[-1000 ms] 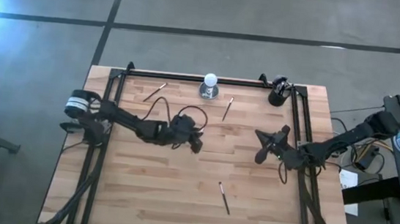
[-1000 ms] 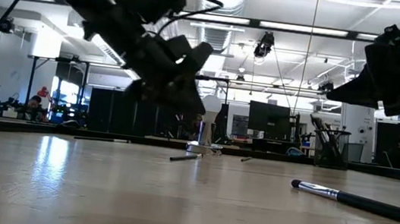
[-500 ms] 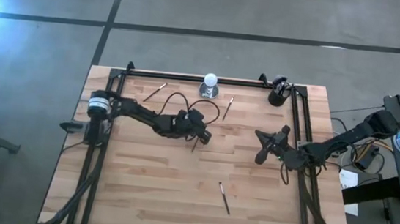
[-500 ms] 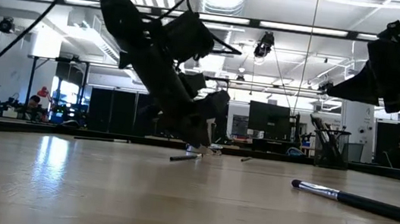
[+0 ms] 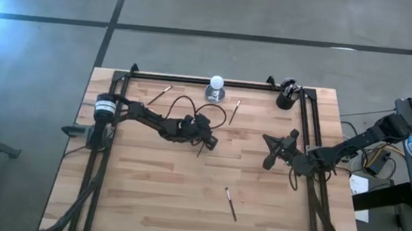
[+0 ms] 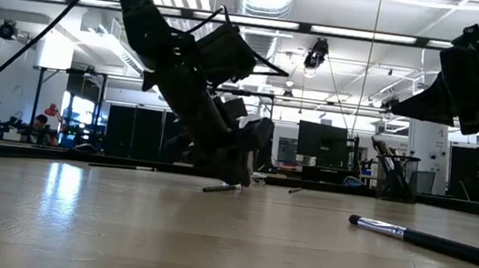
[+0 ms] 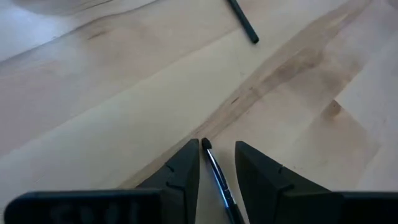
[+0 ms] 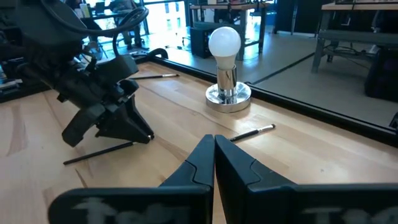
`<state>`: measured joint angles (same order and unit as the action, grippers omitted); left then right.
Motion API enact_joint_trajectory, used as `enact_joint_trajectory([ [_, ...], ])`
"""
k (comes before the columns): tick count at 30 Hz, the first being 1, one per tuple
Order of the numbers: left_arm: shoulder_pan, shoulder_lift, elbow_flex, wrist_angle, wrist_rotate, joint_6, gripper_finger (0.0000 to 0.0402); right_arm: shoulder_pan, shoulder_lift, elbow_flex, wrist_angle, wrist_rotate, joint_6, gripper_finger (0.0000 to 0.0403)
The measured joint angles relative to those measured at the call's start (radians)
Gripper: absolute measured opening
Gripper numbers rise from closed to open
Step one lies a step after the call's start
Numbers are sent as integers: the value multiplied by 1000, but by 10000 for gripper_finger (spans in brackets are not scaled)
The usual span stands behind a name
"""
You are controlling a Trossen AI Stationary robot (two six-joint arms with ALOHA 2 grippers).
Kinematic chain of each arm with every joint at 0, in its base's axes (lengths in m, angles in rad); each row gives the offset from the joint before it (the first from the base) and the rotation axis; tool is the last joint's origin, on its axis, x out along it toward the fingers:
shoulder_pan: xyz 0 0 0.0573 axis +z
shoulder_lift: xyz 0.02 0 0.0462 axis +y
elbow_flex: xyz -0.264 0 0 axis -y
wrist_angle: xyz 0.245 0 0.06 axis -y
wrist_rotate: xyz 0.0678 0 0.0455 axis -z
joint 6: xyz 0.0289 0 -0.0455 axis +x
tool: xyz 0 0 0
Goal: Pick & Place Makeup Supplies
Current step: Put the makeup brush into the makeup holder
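Wooden worktop (image 5: 153, 194) of pale planks carries everything, framed by dark rails; on it, largest first, the left arm stretches from the left edge toward the middle, its left gripper (image 5: 205, 140) pressed down close to the boards, while the right arm waits near the right rail with the right gripper (image 5: 268, 161) raised and its fingers together on nothing; at the far edge stands a white ball on a silver base (image 5: 215, 88), and a small black cup (image 5: 285, 100) at the far right corner; smaller again are the makeup sticks, 4 visible from above: 1 near the far left (image 5: 160, 93), 1 just right of the ball (image 5: 233, 112), 1 lying alone toward the near side (image 5: 231, 204), and the slim dark pencil (image 7: 217, 177) under the left gripper.

That pencil is probably light, stiff and smooth, so it may roll or slip; best taken near mid-shaft, squarely across its length.

Left fingers (image 7: 186, 171) stand apart, 1 on each side of the pencil; it lies flat on the boards, running between them with its tip just past them, not yet gripped.
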<state>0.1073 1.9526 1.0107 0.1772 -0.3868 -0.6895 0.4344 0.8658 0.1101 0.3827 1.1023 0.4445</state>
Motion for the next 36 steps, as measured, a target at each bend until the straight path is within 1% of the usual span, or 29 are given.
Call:
enact_joint_trajectory([
  [3,0,2,0,-1,-10,2,76,0,0,0,1,0,0,8],
  [8,1,23,1,7,-30,14,15,0,0,0,3,0,0,8],
  [9,1,29,2,14,-34,12,9,0,0,0,3,0,0,8],
  [12,0,38,3,18,-45,15,7,0,0,0,5,0,0,8],
  [15,-10,21,1,15,-71,33,4,0,0,0,5,0,0,8],
  [19,-31,-37,-5,16,-105,72,1,0,0,0,4,0,0,8],
  [24,-86,-112,-14,70,-199,100,0,0,0,1,-6,-1,0,8],
  [26,-112,-128,-41,139,-230,113,0,0,1,1,-7,-1,0,8],
  [31,-159,-170,-142,406,-237,153,0,0,10,1,-9,-13,5,8],
  [33,-178,-169,-203,558,-230,198,0,-1,23,1,-2,-46,6,8],
  [36,-204,-169,-300,840,-197,270,0,-8,51,1,30,-86,7,8],
])
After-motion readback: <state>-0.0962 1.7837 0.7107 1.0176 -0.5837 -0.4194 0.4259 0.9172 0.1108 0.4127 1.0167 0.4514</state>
